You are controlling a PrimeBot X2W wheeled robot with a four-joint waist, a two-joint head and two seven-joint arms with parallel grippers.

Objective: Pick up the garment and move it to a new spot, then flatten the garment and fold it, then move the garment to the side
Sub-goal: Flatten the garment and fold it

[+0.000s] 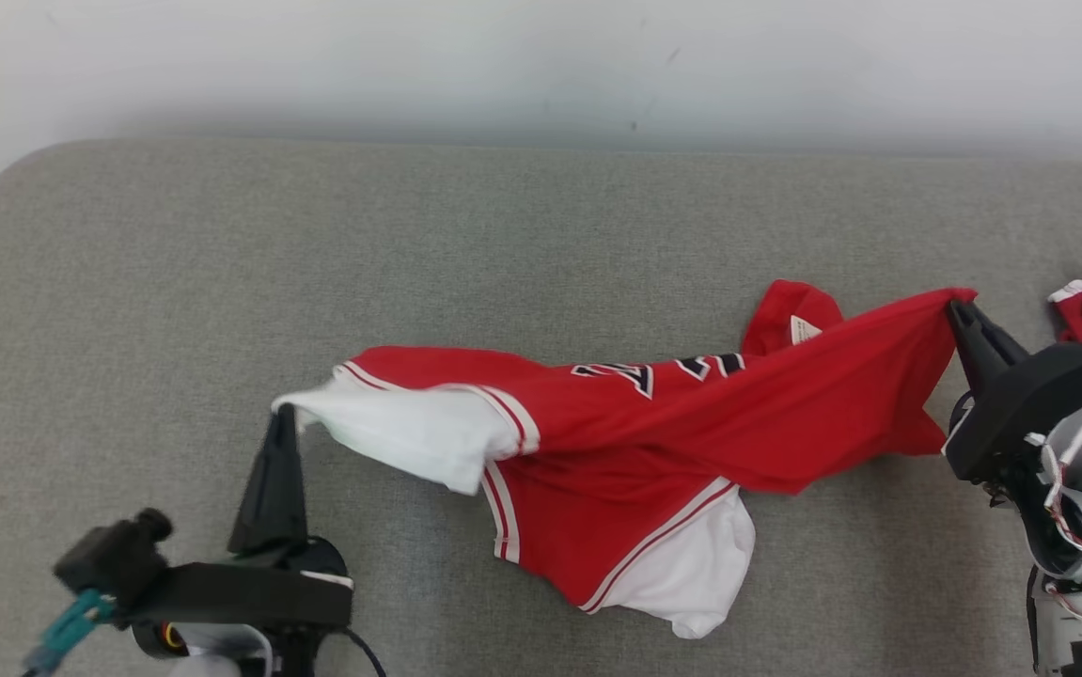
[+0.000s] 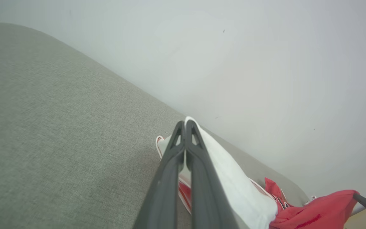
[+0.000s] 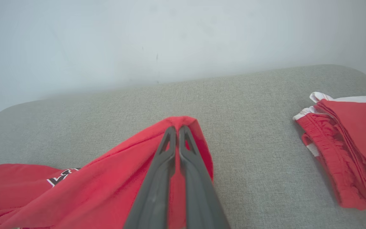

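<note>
The soft red-and-white jersey garment [image 1: 653, 423] is stretched across the grey fabric cushion [image 1: 221, 282], its white end clamped by the left gripper [image 1: 283, 416], its red end by the right gripper [image 1: 958, 310]. It is judged light and limp; edges suit gripping. Folded red shorts [image 3: 348, 143] beyond the right gripper may be snagged.

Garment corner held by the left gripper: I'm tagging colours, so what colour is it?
White garment corner, red-striped border; best in head view.
</note>
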